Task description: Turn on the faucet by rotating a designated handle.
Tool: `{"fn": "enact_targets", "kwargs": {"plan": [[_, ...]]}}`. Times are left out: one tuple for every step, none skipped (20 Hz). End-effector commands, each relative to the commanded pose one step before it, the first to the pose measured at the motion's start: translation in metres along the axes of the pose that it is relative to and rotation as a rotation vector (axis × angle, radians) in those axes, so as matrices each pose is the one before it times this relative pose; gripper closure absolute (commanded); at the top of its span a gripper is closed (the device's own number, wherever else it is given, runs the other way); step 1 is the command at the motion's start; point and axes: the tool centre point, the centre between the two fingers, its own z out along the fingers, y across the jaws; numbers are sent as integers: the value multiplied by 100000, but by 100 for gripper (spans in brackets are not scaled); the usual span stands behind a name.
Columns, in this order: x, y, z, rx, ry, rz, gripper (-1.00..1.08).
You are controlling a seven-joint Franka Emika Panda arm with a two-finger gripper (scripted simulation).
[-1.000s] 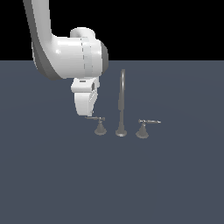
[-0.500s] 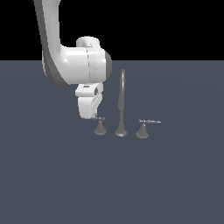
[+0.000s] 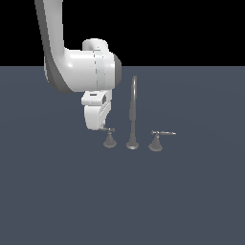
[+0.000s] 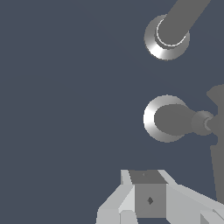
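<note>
White finger housings filled the lower centre of the wrist view, where the gripper (image 4: 151, 205) showed only a pale block with a grey square face; the fingertips themselves were in frame there, and in the exterior view the gripper (image 3: 99, 125) was a single white mass, so I could not tell whether the fingers were parted or closed. Nothing appeared to be held.

Just beside those fingers, toward the middle of the exterior view, stood the handle (image 3: 109, 139), its cone base on the floor and its short bar near the top reaching toward the gripper's lower edge. Bar and finger looked touching or nearly so, though the render was too coarse to be sure. In the wrist view the handle (image 4: 168, 118) lay at centre right, seen from above as a bright ring with a dark stub running off toward the right edge.

Further out, the faucet (image 3: 132, 115) rose as a thin arched spout on a flared foot, at the centre of the exterior view, and its foot (image 4: 168, 37) sat in the upper right of the wrist view. Beyond it, the twin handle (image 3: 156, 141) stood with its bar pointing to the exterior view's right, well apart from the arm.

Judging by this, the approach looked finished and the turning barely begun; most of the rotation probably remained.
</note>
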Motion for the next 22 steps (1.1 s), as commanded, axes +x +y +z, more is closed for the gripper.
{"fn": "enact_targets", "kwargs": {"plan": [[-367, 707, -4, -14, -18, -111, 108], [-155, 345, -1, 0, 0, 0, 108], [-156, 348, -1, 0, 0, 0, 108], [-157, 350, -1, 0, 0, 0, 108], [-159, 352, -1, 0, 0, 0, 108], [-160, 354, -1, 0, 0, 0, 108], [-162, 357, -1, 0, 0, 0, 108], [-188, 365, 9, -19, -1, -45, 108], [-166, 361, -1, 0, 0, 0, 108], [0, 0, 0, 0, 0, 0, 108], [94, -952, -241, 1337, -494, 235, 108], [90, 334, 16, -90, 34, -15, 108], [94, 337, 0, -64, 24, -11, 108], [91, 338, 16, -90, 34, -15, 108], [92, 340, 16, -90, 34, -15, 108], [92, 341, 15, -90, 34, -15, 108], [93, 343, 15, -90, 34, -15, 108], [93, 345, 15, -90, 34, -16, 108], [94, 347, 15, -90, 34, -16, 108], [94, 349, 14, -90, 33, -16, 108], [98, 351, -1, -64, 24, -11, 108], [94, 352, 20, -101, 37, -18, 108]]}}
